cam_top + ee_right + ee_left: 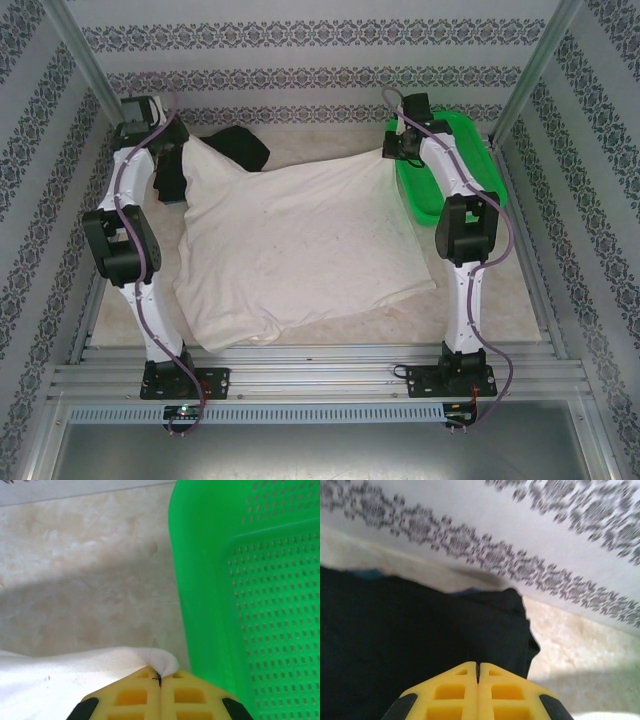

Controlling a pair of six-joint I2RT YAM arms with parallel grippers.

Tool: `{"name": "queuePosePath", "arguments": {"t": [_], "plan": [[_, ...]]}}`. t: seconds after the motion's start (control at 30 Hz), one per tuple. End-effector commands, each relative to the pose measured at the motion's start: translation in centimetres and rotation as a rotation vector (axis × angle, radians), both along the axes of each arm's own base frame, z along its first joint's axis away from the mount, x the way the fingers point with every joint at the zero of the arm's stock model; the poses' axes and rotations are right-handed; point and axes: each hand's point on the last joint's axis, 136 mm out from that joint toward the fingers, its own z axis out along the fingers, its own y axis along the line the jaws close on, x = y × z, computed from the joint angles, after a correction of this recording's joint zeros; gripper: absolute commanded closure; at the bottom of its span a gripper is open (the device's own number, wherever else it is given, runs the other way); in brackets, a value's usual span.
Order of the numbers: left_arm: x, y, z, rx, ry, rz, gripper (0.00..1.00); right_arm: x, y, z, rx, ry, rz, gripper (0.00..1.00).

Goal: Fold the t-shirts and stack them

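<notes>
From above, the large cream-white cloth t-shirt (300,250) is seen spread unfolded at centre. Its 1 o'clock corner is pinched by the right gripper (391,150) beside the bright green plastic mesh basket (487,158), and the folded black cloth t-shirt (240,148) is left at 11 o'clock, so only the black one's fold is judged done. At the left wrist, the left gripper (478,667) is shown pressed together over black cloth with nothing seen between its tips. At the right wrist, the cream corner is clamped just beside the basket wall, which could be snagged.

The big shirt (300,250) lies spread over the middle of the counter (330,138). Behind its far left corner, touching it, lies the folded shirt (240,148), with the left pincer (478,672) above that one. Just right of the big shirt's far right corner stands the basket (470,150). The right pincer (159,677) sits beside the basket, with that corner nipped in its tips.
</notes>
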Motion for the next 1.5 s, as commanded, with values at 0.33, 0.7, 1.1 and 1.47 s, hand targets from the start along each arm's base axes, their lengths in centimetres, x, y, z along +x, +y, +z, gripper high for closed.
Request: {"name": "queuePosePath", "arguments": {"t": [0.33, 0.7, 1.1, 1.47], "plan": [[-13.9, -3.7, 5.5, -0.036, -0.131, 0.012, 1.0, -1.4, -1.5, 2.2, -0.063, -0.039, 0.018, 1.0], [-23.1, -4.4, -0.4, -0.054, 0.029, 0.108, 1.0, -4.6, -2.8, 0.0, -0.13, -0.002, 0.026, 1.0], [-27.6, -4.7, -6.8, -0.109, 0.173, 0.197, 1.0, -8.1, -3.0, -2.8, -0.174, 0.051, 0.044, 1.0], [-28.8, -4.8, -10.3, -0.104, 0.261, 0.2, 1.0, -10.3, -1.7, -4.9, -0.277, 0.096, 0.124, 1.0]]}}
